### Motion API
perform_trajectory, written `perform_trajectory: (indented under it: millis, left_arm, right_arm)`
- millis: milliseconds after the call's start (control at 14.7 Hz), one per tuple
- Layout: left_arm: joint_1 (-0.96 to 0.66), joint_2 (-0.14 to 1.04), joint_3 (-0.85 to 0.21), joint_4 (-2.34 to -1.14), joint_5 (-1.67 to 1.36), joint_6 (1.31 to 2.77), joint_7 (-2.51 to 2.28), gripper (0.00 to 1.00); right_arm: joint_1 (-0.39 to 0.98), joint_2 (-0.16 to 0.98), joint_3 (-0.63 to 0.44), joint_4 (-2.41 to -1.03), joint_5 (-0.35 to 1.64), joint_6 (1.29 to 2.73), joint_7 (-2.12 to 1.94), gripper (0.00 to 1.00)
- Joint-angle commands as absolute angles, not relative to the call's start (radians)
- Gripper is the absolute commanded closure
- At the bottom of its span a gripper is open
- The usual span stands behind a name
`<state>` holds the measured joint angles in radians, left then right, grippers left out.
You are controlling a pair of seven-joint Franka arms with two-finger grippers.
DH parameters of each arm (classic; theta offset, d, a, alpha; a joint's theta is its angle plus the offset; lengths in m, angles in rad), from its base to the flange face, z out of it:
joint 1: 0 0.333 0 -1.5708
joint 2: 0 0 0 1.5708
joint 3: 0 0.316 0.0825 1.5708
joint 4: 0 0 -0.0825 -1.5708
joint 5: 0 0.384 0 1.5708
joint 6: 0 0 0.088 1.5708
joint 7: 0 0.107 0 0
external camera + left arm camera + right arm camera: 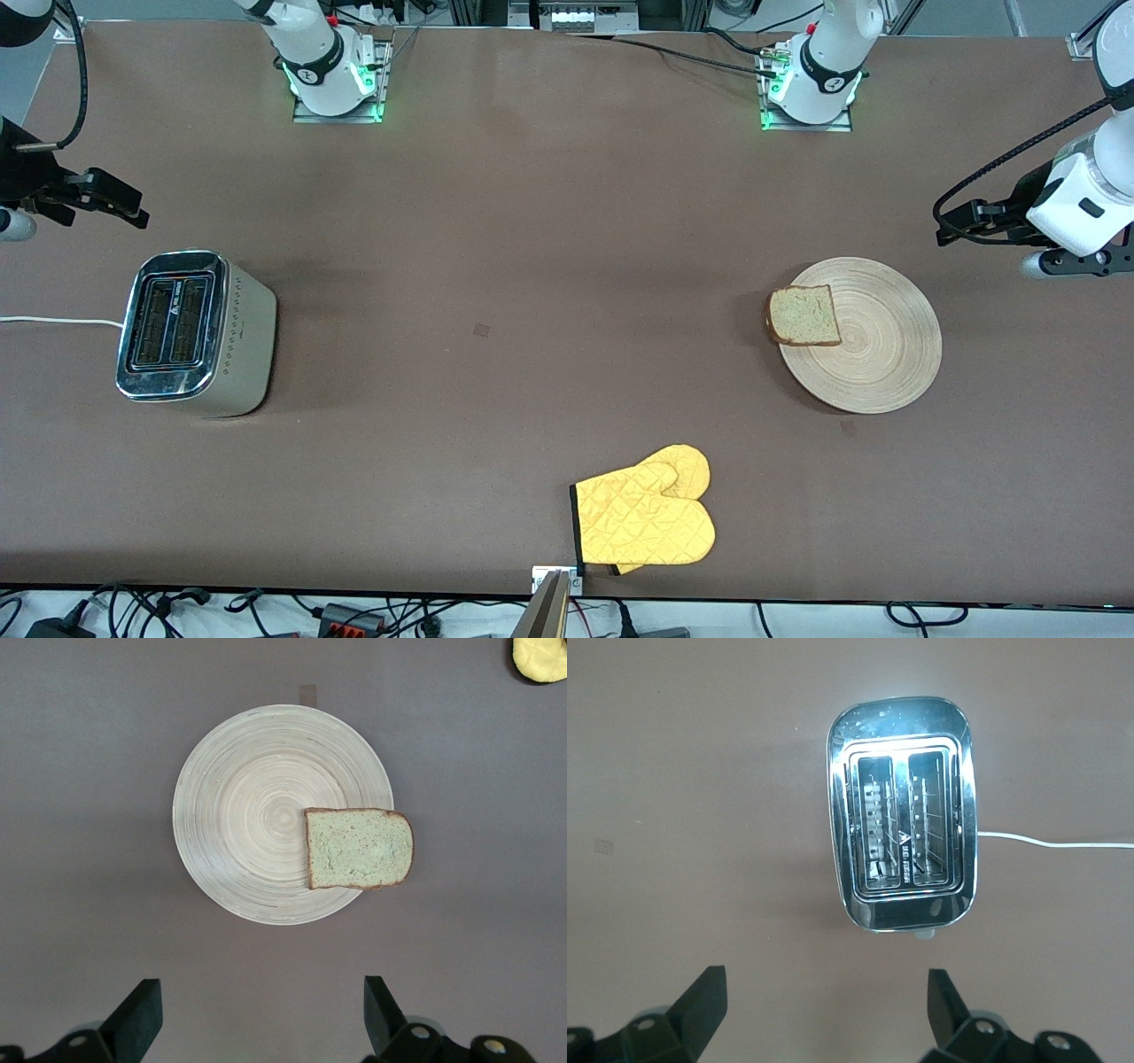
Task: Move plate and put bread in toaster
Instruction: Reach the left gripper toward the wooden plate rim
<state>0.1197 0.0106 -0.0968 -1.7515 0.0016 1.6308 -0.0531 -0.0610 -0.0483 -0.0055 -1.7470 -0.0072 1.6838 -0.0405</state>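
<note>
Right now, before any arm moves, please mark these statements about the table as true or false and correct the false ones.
1. The bread lies on the plate and overhangs its rim. True.
2. A slice already stands in the toaster. False: both slots are empty.
3. The left tool is shut on the plate. False: it is open, up in the air by the plate, holding nothing.
4. The yellow oven mitt lies nearer to the front camera than the plate. True.
5. The right tool is open, over the table by the toaster. True.
</note>
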Motion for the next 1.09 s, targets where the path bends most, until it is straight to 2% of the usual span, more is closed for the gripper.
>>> perform_trajectory:
  millis: [0,272,408,680,816,1020]
  left_arm:
    - [0.112,0.008,-0.091,-1.756,-0.015,1.638,-0.061,0.00]
    - [0.114,0.018,-0.089,-1.755,-0.015,1.638,-0.058,0.00]
    - [0.121,0.061,-0.071,-1.747,-0.053,1.640,-0.034,0.00]
    - [0.120,0.179,0.044,-1.668,-0.197,1.614,0.171,0.00]
    - [0.118,0.237,0.148,-1.667,-0.312,1.614,0.251,0.00]
    - [0.127,0.354,0.222,-1.664,-0.394,1.618,0.504,0.00]
  right_arm:
    - [-0.063,-0.071,-0.006,-1.766,-0.008,1.677,-0.037,0.00]
    - [-0.061,-0.071,-0.006,-1.763,-0.008,1.680,-0.037,0.00]
    - [-0.061,-0.071,-0.006,-1.763,-0.006,1.678,-0.037,0.00]
    - [-0.061,-0.071,-0.006,-1.763,-0.006,1.680,-0.037,0.00]
    - [-0.061,-0.071,-0.006,-1.763,-0.008,1.678,-0.035,0.00]
    - [-0.063,-0.069,-0.006,-1.758,-0.006,1.677,-0.037,0.00]
